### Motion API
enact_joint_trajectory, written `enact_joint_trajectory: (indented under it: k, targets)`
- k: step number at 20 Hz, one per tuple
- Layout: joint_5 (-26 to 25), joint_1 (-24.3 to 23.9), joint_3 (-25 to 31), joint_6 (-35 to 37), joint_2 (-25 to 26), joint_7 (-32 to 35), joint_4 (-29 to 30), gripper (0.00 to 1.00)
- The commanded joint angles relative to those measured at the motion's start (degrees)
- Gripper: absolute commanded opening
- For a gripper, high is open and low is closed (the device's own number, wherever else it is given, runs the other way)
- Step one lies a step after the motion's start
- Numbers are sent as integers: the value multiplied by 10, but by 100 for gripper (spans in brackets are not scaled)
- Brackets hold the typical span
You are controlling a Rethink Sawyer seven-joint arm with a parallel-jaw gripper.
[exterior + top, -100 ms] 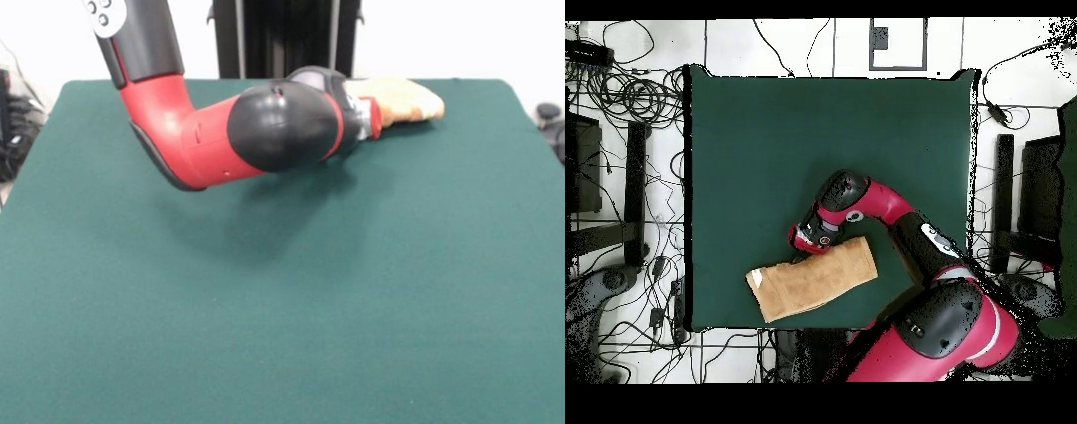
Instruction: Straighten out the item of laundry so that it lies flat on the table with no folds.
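Observation:
The orange-tan towel (817,280) lies on the green table (765,140) near the edge by the robot's base, as a thick oblong, slightly tilted. A small white tag (755,277) shows at its left end. In the front view only its right part (404,99) shows, bunched at the far edge behind the arm. My gripper (803,243) is low at the towel's upper long edge, left of its middle. In the front view the gripper (374,118) sits against the towel's left side, and the arm's black wrist hides its tips.
The red and black arm (265,132) bends low across the far middle of the table. Cables (635,100) and stands surround the table on the floor. Bare green cloth (282,309) fills the rest of the tabletop.

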Motion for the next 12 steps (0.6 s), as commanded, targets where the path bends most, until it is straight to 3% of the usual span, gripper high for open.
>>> enact_joint_trajectory:
  k: [1,7,9,12]
  targets:
    - [41,23,25,-66,-12,23,44,100]
    - [47,22,19,-76,-32,21,61,100]
    - [54,19,12,-84,-77,50,104,100]
    - [51,33,-18,-96,-191,113,168,100]
